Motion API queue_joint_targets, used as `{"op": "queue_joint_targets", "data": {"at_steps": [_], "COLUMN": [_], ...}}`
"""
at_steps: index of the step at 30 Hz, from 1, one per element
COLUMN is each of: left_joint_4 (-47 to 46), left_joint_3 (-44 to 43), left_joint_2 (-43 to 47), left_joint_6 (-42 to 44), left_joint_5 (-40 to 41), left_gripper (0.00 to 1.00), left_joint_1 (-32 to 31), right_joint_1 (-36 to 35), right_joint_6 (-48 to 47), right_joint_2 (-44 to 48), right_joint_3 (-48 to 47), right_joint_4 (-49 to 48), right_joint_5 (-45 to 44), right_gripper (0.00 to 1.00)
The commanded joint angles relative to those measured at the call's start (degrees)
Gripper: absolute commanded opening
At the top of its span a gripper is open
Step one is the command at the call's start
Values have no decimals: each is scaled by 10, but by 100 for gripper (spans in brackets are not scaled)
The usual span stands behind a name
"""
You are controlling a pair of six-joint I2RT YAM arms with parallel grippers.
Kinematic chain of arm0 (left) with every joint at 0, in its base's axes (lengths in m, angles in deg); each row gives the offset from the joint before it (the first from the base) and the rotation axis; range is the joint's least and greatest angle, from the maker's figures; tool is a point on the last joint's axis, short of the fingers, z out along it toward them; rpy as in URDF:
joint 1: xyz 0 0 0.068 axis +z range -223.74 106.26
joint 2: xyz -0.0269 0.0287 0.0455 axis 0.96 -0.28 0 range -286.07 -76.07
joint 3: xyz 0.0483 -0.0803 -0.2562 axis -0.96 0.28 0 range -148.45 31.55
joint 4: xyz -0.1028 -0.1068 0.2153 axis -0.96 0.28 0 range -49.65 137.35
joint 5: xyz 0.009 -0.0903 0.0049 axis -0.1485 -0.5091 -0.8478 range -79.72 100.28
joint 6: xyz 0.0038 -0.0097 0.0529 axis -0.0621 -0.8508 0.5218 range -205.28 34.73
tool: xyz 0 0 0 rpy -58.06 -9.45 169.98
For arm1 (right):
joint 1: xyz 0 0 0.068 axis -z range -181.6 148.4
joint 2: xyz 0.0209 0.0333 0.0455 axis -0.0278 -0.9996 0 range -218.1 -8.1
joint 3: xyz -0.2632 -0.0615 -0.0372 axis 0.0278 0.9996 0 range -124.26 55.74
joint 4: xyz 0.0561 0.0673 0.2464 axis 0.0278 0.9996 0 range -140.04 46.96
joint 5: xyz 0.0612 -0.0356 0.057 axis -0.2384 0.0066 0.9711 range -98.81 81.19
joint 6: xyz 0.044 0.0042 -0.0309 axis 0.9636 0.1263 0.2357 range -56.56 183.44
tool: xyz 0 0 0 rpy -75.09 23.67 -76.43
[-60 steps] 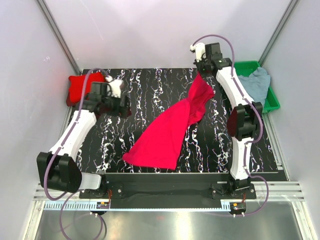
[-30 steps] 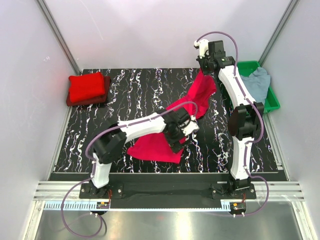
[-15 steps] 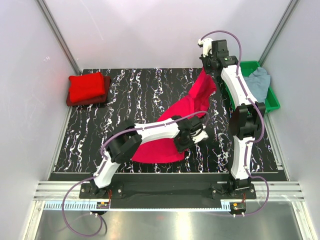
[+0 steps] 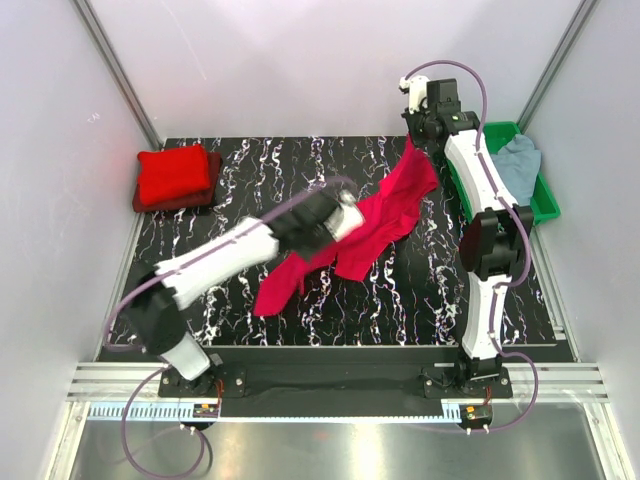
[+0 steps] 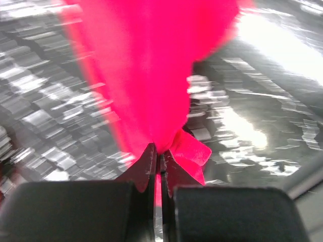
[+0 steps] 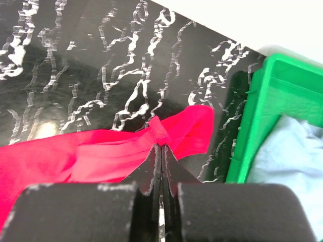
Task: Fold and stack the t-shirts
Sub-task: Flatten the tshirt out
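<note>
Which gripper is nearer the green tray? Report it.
Right. The right gripper, pinching the red t-shirt, is just beside the green tray; the left gripper pinches the same shirt mid-table, farther off.

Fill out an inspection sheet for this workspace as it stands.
Surface: black marbled table, no spills seen.
Job's things: red t-shirt unfolded, hanging between both grippers; folded red pile at the far left; grey-blue shirt in the green tray.
Clutter: nothing seen.
Grippers: left gripper shut on the red t-shirt; right gripper shut on its other end.
Cables: purple cables looped along both arms.
Surroundings: white walls, metal frame posts.
</note>
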Motion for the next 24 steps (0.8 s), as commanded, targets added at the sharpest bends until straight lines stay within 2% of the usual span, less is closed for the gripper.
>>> {"op": "queue_joint_targets", "data": {"at_steps": [1,2,9,12,16,19,21,24], "left_joint_4": [14,14,6,1,-50,-55,-62,-107], "left_joint_3": [-42,-48,-70,-75,-74,-96,-105,-91], "left_joint_2": [62,78,137,169,227,262,289,329], "left_joint_6": [37,43,95,131,187,198,203,238], "left_joint_5": [68,69,113,132,173,188,195,202], "left_gripper": [0,0,0,0,0,0,0,0], "left_joint_1": [76,93,101,106,107,115,123,126], "right_joint_1": [4,4,4,4,4,4,3,4], "right_joint_6": [21,24,36,36,51,63,70,87], "right_joint_2": [82,95,218,302,448,549,588,622], "right_joint_3": [4,10,87,143,229,292,317,301], "right_joint_4": [9,12,37,36,6,-26,-41,-44], "right_joint_5": [36,44,68,80,106,112,104,73], "right_gripper": [0,0,0,0,0,0,0,0]}}
